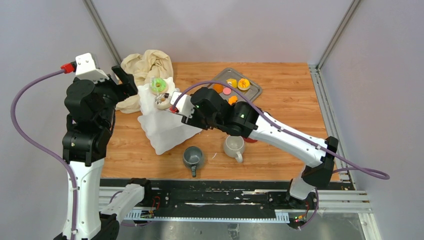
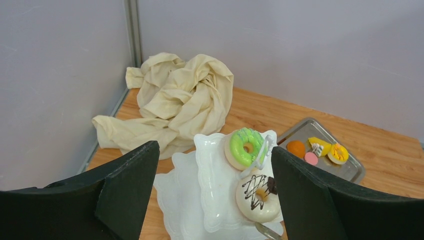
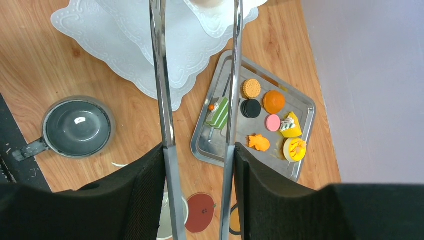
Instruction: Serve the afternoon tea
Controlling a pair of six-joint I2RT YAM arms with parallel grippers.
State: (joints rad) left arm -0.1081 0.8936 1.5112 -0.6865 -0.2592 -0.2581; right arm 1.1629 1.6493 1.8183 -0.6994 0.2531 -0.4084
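Note:
The white three-tier stand [image 1: 162,127] stands left of centre. A green ring doughnut [image 1: 159,85] and a white chocolate-striped doughnut [image 1: 162,101] lie on its top tier [image 2: 215,180]. My left gripper [image 2: 214,150] is open and empty left of the stand. My right gripper [image 3: 199,150] holds steel tongs [image 3: 160,75]. The tong tips reach the white doughnut [image 2: 258,196]; I cannot tell whether they grip it. The grey mug [image 1: 193,156] and white mug [image 1: 233,146] stand in front of the stand. Orange [image 3: 274,101], pink [image 3: 272,122] and yellow [image 3: 291,125] pastries lie further right.
The steel tray [image 1: 254,92] at the back right holds those pastries and several more. A beige cloth [image 1: 147,65] is bunched at the back left, behind the stand. A red apple-shaped coaster [image 3: 200,212] lies by the white mug. Walls close the back and both sides.

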